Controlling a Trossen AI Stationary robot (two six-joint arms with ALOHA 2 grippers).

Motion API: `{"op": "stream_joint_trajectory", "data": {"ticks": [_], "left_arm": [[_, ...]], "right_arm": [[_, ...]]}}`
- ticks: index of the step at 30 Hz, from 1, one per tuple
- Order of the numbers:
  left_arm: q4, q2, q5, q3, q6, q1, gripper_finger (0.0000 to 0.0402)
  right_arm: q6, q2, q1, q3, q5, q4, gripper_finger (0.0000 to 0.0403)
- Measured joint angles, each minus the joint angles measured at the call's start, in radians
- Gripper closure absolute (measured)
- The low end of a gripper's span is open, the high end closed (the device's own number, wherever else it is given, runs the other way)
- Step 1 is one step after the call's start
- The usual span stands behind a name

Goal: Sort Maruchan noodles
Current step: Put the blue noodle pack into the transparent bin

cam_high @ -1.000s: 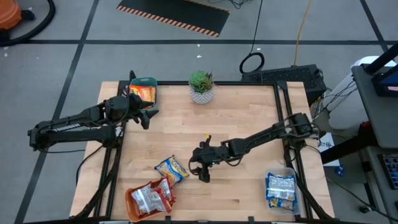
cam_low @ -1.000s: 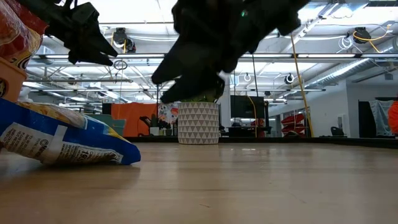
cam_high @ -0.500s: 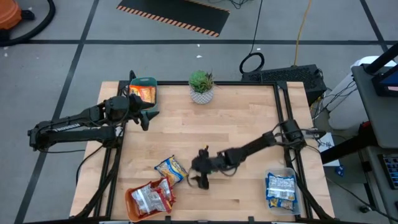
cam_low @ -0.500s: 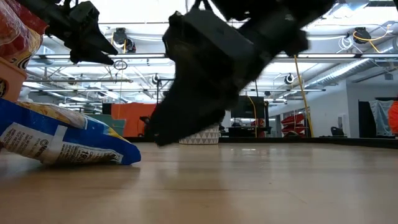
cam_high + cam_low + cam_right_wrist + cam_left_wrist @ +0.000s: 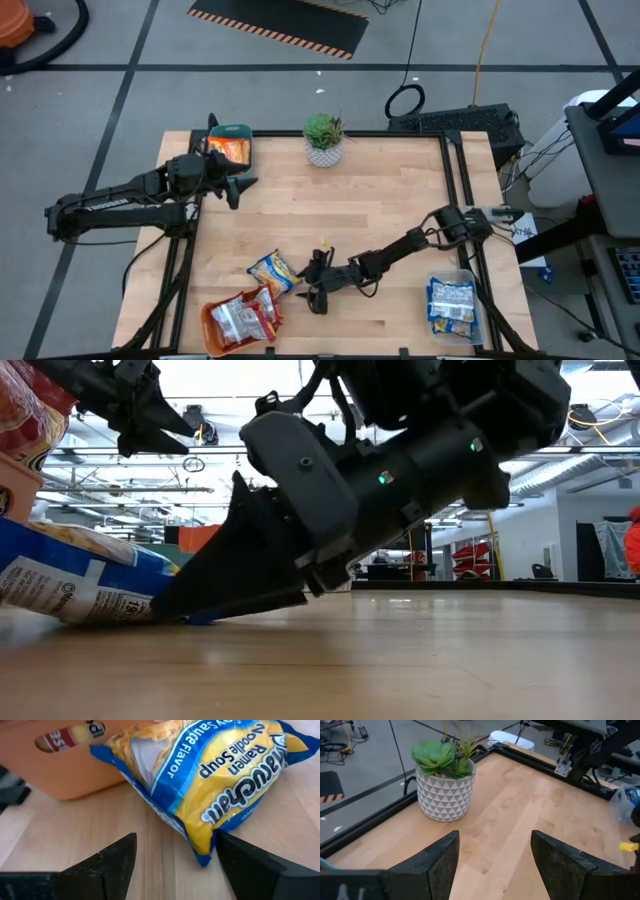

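A blue-and-yellow Maruchan noodle packet [image 5: 273,272] lies flat on the wood beside the orange bin [image 5: 212,331], which holds silver-red packets [image 5: 240,317]. My right gripper [image 5: 312,291] is open and low at the table, its fingers either side of the packet's corner [image 5: 199,856] in the right wrist view. In the low view its fingertips [image 5: 195,605] reach the packet's edge [image 5: 60,595]. My left gripper [image 5: 236,186] hangs open in the air beside the teal bin [image 5: 243,131], which holds orange packets [image 5: 230,150]. The clear bin [image 5: 466,276] holds blue packets [image 5: 451,303]. My right gripper comes at the packet's corner [image 5: 199,856] slanting down from the table's right, one finger [image 5: 240,862] close against the wrapper's edge. I cannot tell whether it touches the packet. The packet lies flat on the table.
A small potted green plant [image 5: 323,138] stands at the middle of the far edge, also seen in the left wrist view [image 5: 444,780]. The orange bin's wall [image 5: 75,765] stands right behind the packet. Bare wood stretches across the table's middle [image 5: 390,200].
My right gripper has travelled toward the table's near-left and dropped to the tabletop, ending with its open fingers at the blue-and-yellow packet's corner. The packet has stayed in place.
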State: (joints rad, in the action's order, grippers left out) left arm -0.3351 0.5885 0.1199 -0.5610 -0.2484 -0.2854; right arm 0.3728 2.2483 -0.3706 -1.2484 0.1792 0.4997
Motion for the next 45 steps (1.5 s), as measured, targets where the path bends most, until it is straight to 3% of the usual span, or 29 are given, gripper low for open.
{"op": "stream_joint_trajectory", "data": {"ticks": [6, 10, 26, 33, 45], "left_arm": [[0.000, 0.000, -0.002, 0.000, 0.001, 0.014, 0.0151], [-0.002, 0.000, -0.003, 0.000, 0.001, 0.019, 0.0151], [-0.005, 0.000, -0.016, 0.000, -0.001, 0.019, 0.0151], [-0.022, 0.000, -0.026, 0.000, -0.024, 0.019, 0.0151], [-0.032, 0.000, -0.079, 0.000, -0.051, 0.021, 0.0151]], "right_arm": [[0.000, 0.029, 0.010, -0.001, 0.007, 0.022, 0.0138], [0.002, 0.032, 0.021, 0.002, 0.003, 0.052, 0.0165], [0.032, 0.034, 0.066, 0.004, 0.006, 0.066, 0.0391], [-0.062, -0.008, 0.065, 0.007, 0.045, 0.052, 0.0399], [-0.377, -0.306, 0.067, 0.008, 0.318, -0.283, 0.0402]]}}
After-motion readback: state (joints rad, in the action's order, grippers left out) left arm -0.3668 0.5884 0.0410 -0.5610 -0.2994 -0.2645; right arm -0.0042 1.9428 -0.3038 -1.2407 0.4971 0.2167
